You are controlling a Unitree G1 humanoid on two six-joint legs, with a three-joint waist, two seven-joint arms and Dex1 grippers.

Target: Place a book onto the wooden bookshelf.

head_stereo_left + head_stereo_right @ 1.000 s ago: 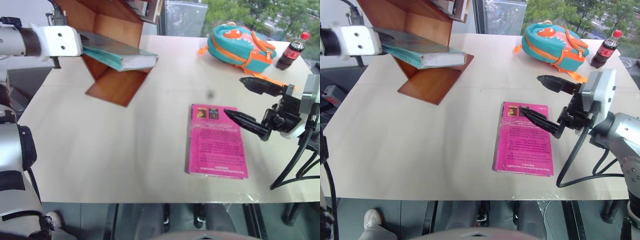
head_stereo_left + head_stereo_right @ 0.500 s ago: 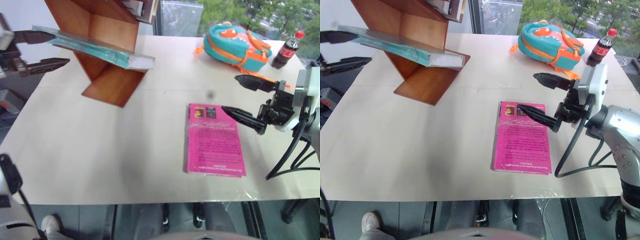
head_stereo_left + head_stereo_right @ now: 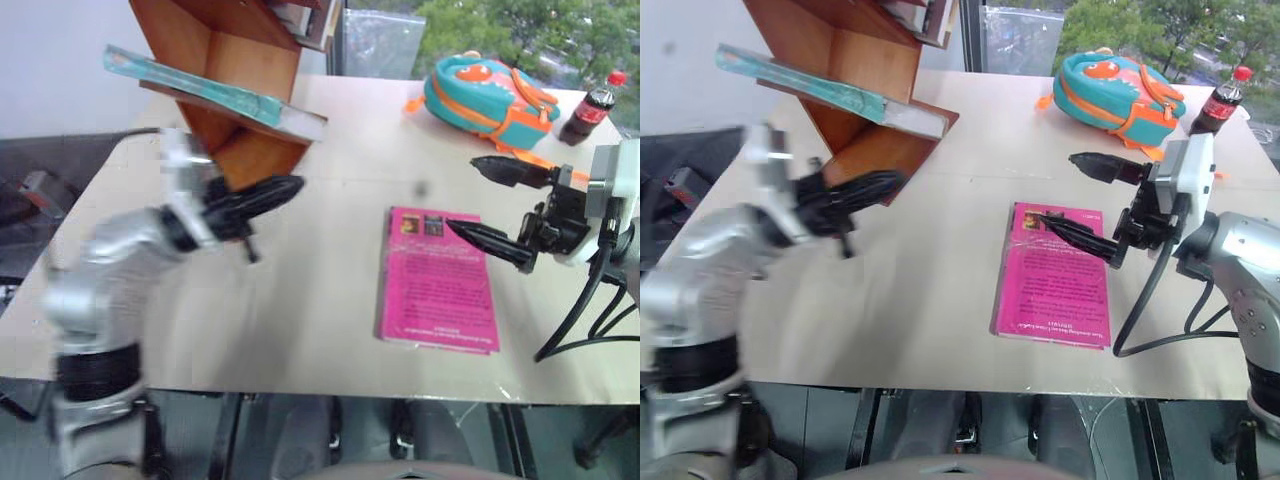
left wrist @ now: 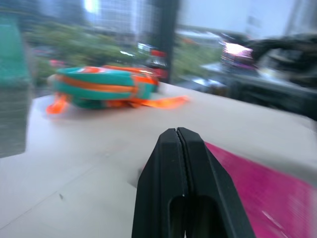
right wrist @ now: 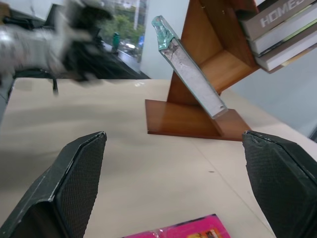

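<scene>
Pressing its two black fingers flat together with nothing between them, the left gripper (image 3: 285, 188) hung over the table just in front of the wooden bookshelf (image 3: 225, 75), at about ten o'clock from the table's middle. Its arm showed as a blur. In the left wrist view the closed fingertips (image 4: 179, 144) pointed across the tabletop toward the backpack.

At about three o'clock, the right gripper (image 3: 478, 203) stood spread wide and empty, one finger over the top corner of the pink book (image 3: 437, 277), the other out toward the backpack. The lower finger hung clear of the cover.

At about eleven o'clock, the teal-green book (image 3: 210, 85) lay on a tilted board of the bookshelf, its near end by the board's edge and its far end jutting out past the wood. Other books (image 5: 277, 32) sat higher up in the shelf.

Pale beige and smooth, the table (image 3: 300, 290) carried the pink book flat at about four o'clock. A teal and orange backpack (image 3: 485, 92) lay at about one o'clock, and a dark cola bottle (image 3: 592, 103) with a red cap stood just beyond it near the far right corner. Behind the table ran a window with green trees outside, and a pale wall (image 3: 60, 50) rose behind the bookshelf.
</scene>
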